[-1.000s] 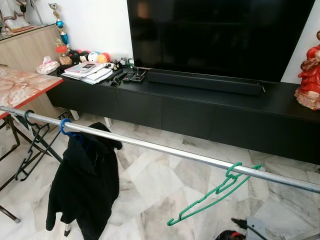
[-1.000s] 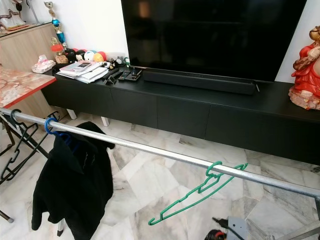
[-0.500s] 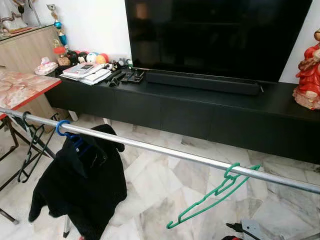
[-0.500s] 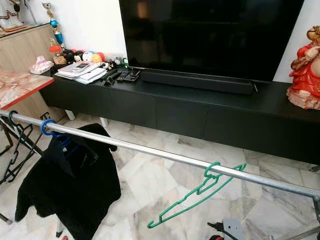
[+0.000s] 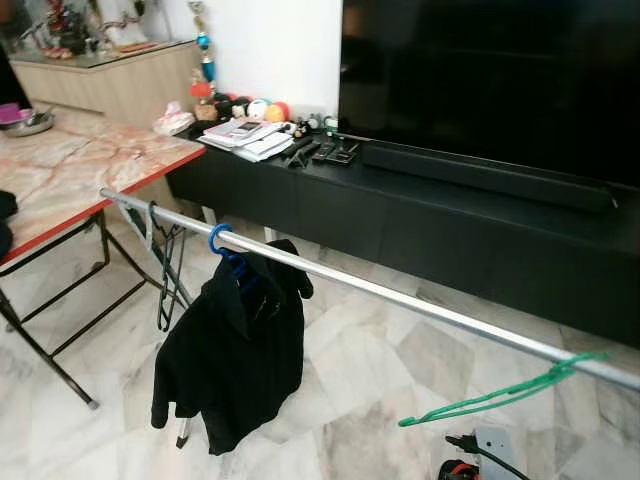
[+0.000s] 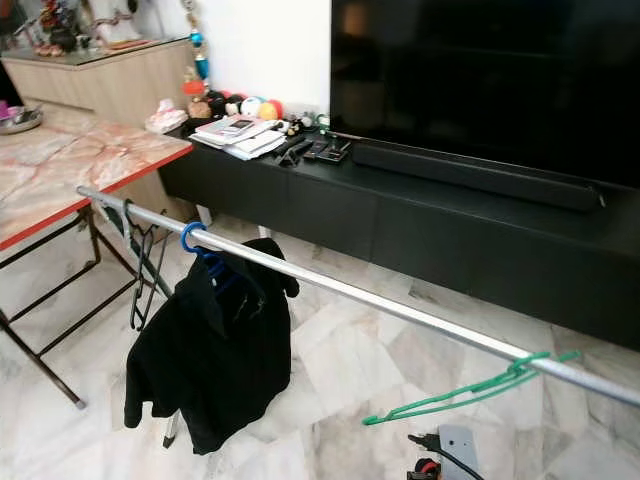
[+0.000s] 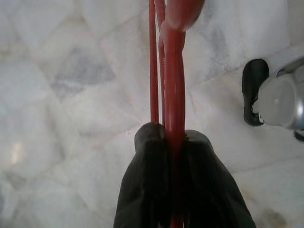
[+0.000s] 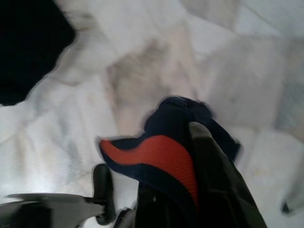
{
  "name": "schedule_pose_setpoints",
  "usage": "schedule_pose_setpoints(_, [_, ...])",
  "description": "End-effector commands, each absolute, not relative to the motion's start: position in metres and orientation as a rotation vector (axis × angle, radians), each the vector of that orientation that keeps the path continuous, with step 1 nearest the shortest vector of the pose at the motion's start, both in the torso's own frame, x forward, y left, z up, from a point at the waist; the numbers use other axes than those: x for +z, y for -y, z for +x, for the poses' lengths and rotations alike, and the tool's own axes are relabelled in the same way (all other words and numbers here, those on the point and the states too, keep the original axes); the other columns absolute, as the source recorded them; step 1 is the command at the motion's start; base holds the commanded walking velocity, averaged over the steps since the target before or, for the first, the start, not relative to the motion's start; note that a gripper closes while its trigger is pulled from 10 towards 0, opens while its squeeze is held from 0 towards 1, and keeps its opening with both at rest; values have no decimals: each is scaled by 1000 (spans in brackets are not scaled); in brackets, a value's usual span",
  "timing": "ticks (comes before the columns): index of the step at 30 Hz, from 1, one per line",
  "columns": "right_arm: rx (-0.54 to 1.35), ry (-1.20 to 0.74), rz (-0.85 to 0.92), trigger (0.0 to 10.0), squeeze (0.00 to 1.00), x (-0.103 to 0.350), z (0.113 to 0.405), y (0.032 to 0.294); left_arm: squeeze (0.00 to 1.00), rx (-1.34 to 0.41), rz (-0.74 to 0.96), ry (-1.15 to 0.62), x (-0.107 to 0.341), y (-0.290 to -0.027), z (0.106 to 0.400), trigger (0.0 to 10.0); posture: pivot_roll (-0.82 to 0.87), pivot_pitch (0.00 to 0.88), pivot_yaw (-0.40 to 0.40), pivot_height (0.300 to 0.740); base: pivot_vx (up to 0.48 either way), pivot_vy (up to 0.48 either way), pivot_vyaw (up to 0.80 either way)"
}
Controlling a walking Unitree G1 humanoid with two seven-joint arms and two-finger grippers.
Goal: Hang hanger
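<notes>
Left gripper [image 7: 173,142] is clamped tight on a red hanger [image 7: 172,71] over the marble floor [image 7: 61,95]. Right gripper [image 8: 190,156] pinches a navy and red cloth [image 8: 161,154]. On the silver rail [image 5: 400,300], left to right: black jacket [image 5: 232,370] on a blue hanger [image 5: 222,245], then an empty green hanger [image 5: 500,395].

Legible text: none you can read; the papers [image 5: 243,134] on the black cabinet [image 5: 330,190] are too small.
</notes>
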State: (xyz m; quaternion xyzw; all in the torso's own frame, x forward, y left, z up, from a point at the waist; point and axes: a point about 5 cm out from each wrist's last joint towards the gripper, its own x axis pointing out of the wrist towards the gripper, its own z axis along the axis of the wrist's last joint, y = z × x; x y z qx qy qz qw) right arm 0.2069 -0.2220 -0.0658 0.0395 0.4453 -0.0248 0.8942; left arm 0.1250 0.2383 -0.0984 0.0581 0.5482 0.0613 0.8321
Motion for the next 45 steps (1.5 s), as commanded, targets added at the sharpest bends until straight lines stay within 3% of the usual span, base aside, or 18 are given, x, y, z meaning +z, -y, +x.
schedule_pose_setpoints(1, [-59,-936,92,10000,0,-68,204,221,0,128,135,-1174,-100,-239,120,10000,98,0,8,740,0,469,0])
schedule_pose_setpoints(11, [-197,-938,163,10000,0,-70,200,224,0,106,135,-1175,-102,-227,123,10000,96,0,12,740,0,465,0])
schedule_pose_setpoints(33, [-211,-926,175,10000,0,-70,201,224,0,93,135,-1173,-103,-224,123,10000,96,0,12,740,0,453,0])
schedule_pose_setpoints(45, [-235,-905,196,10000,0,-69,202,224,0,70,162,-1166,-102,-223,125,10000,99,0,10,740,0,28,0])
